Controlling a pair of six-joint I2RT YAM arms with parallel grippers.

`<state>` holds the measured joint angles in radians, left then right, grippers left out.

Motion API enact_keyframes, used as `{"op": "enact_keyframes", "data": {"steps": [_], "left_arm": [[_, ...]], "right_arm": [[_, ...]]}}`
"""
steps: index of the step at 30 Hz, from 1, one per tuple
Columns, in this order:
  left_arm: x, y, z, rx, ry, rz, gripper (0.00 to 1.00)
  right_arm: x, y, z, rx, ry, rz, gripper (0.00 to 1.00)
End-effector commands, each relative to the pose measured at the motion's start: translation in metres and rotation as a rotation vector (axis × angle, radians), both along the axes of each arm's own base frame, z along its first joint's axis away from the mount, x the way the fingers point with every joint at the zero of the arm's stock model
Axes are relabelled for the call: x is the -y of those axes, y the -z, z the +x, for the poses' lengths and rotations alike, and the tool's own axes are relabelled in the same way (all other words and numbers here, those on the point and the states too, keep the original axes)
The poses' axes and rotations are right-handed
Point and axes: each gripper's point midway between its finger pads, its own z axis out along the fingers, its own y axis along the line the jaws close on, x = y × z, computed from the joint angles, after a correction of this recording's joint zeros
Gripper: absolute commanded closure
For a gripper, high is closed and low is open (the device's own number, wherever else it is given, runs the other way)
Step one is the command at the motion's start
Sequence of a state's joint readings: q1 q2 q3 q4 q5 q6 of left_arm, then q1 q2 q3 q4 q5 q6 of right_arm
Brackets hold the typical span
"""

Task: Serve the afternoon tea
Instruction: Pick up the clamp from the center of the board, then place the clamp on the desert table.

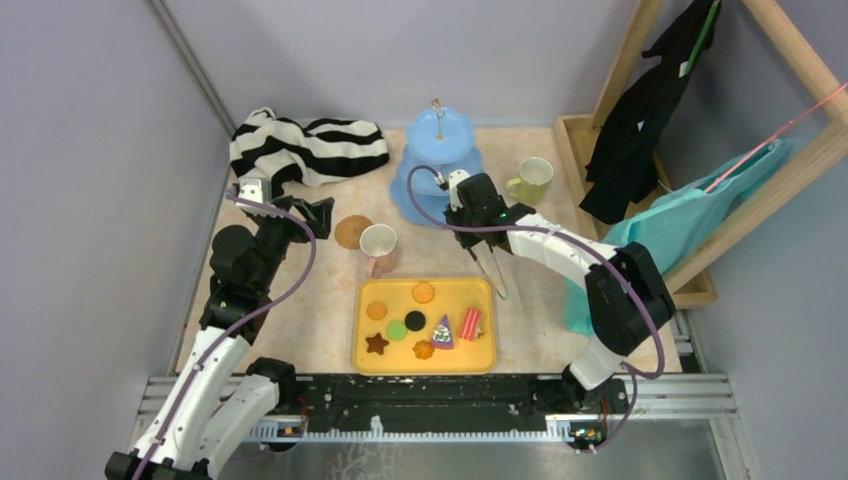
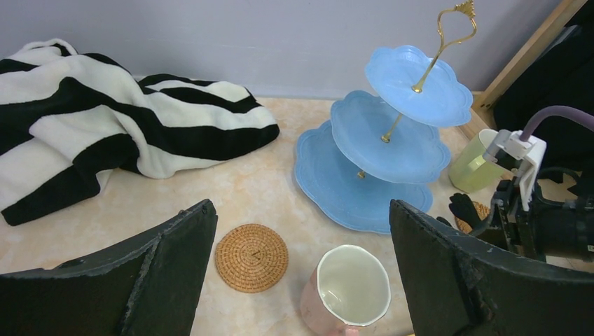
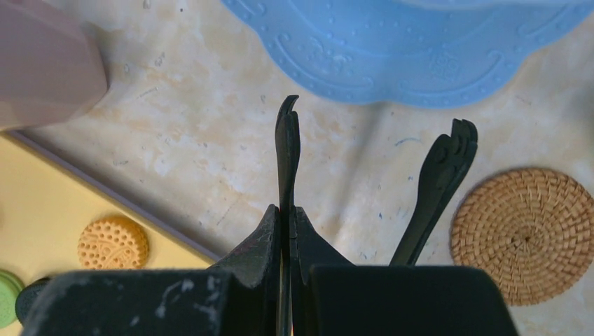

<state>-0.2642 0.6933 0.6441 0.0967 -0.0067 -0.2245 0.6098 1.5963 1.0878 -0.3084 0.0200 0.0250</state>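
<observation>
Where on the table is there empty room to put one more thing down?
Bare table lies left of the yellow tray, and also between the striped cloth and the blue stand. The stand's three tiers are empty too. It's crowded between the pink cup, tray and stand, where the right gripper holds black tongs.

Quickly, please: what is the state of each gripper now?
Left gripper: open, holding nothing.
Right gripper: closed on tongs.
</observation>
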Motion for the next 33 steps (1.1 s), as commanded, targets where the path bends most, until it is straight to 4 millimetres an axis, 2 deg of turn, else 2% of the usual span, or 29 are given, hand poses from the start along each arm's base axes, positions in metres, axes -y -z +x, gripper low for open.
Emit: {"op": "enact_keyframes", "data": {"steps": [1, 2, 4, 11, 19, 25, 29, 33], "left_arm": [[0.001, -0.005, 0.0, 0.023, 0.002, -0.009, 0.03], [0.001, -0.005, 0.0, 0.023, 0.001, -0.01, 0.03], [0.001, -0.004, 0.0, 0.022, -0.002, -0.007, 0.03], [0.002, -0.003, 0.002, 0.018, 0.002, -0.004, 0.03], [0.003, 0.0, 0.004, 0.01, 0.007, -0.001, 0.03], [0.003, 0.001, 0.005, 0.004, 0.006, 0.003, 0.03], [0.003, 0.002, 0.006, 0.001, 0.009, 0.003, 0.03], [0.005, 0.003, 0.006, -0.002, 0.014, 0.002, 0.03]], "right_arm": [[-0.02, -0.026, 0.027, 0.078, -0.063, 0.034, 1.0], [-0.022, -0.015, 0.03, 0.061, -0.073, 0.019, 1.0], [-0.027, -0.008, 0.035, 0.055, -0.089, 0.01, 1.0], [-0.043, -0.001, 0.052, 0.092, -0.153, 0.009, 1.0], [-0.046, 0.008, 0.071, 0.133, -0.176, -0.04, 1.0], [-0.048, 0.022, 0.078, 0.129, -0.175, -0.057, 1.0], [-0.047, 0.024, 0.08, 0.136, -0.165, -0.061, 0.86], [-0.045, 0.018, 0.08, 0.156, -0.15, -0.056, 0.73]]}}
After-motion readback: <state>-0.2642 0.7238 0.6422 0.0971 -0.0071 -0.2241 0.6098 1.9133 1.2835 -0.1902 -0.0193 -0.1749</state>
